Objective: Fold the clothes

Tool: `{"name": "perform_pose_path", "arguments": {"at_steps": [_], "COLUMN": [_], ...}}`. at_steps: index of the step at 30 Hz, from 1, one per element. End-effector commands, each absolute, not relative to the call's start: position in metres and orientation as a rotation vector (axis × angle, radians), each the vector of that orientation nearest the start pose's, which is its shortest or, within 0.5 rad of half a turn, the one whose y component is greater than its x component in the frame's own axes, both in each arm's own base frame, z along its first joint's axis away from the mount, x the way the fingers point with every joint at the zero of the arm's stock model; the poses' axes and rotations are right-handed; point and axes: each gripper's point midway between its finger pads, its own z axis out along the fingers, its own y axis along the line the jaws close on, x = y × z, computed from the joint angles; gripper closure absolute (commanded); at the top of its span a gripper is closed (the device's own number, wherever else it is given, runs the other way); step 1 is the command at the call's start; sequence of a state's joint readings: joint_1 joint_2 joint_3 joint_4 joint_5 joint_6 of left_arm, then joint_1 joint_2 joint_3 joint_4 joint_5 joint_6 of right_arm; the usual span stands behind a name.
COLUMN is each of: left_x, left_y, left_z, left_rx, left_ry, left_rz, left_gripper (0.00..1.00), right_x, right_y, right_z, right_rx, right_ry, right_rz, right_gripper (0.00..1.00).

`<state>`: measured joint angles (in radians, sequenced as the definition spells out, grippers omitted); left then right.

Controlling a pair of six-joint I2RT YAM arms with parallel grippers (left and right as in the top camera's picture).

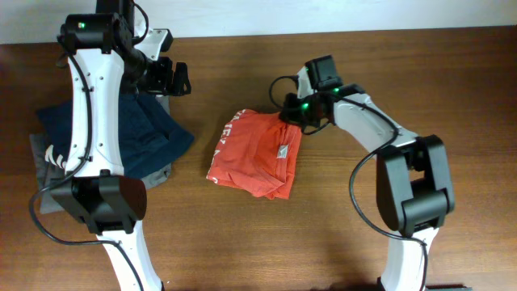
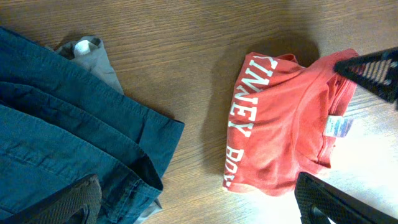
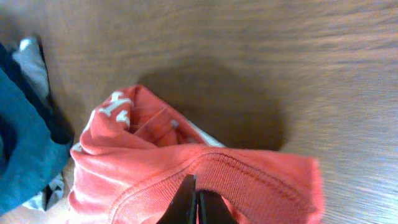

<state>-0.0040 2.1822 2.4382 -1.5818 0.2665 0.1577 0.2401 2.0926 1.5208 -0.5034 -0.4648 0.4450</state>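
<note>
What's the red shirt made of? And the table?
The orange-red T-shirt looks like soft knit cotton, matte: it crumples and has a ribbed, stitched collar. The table looks like wood or wood-look laminate: brown grain streaks, slight sheen.

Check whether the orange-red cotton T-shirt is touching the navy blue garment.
No, the orange-red cotton T-shirt lies apart from the navy blue garment, bare wooden table between.
</note>
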Motion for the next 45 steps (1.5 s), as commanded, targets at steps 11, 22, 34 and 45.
{"name": "perform_pose_path", "arguments": {"at_steps": [11, 22, 34, 45], "left_x": [0.449, 0.447, 0.428, 0.412], "left_y": [-0.050, -0.051, -0.095, -0.122], "left_z": [0.236, 0.235, 0.180, 0.128], "left_rx": [0.303, 0.303, 0.372, 0.478], "left_ry": [2.786, 2.795, 2.900, 2.925], "left_rz": [-0.388, -0.390, -0.667, -0.832], "left_gripper": [0.01, 0.01, 0.01, 0.02], "right_x": [0.480, 0.432, 0.348, 0.335], "right_y": [0.138, 0.160, 0.211, 0.235], "right_z": [0.112, 0.121, 0.062, 0.041], "right_rx": [0.160, -0.021, -0.397, -0.489], "right_ry": [2.598, 2.690, 2.967, 2.944], "right_rz": [0.820, 1.058, 0.835, 0.893], "right_gripper": [0.94, 0.62, 0.55, 0.67]}}
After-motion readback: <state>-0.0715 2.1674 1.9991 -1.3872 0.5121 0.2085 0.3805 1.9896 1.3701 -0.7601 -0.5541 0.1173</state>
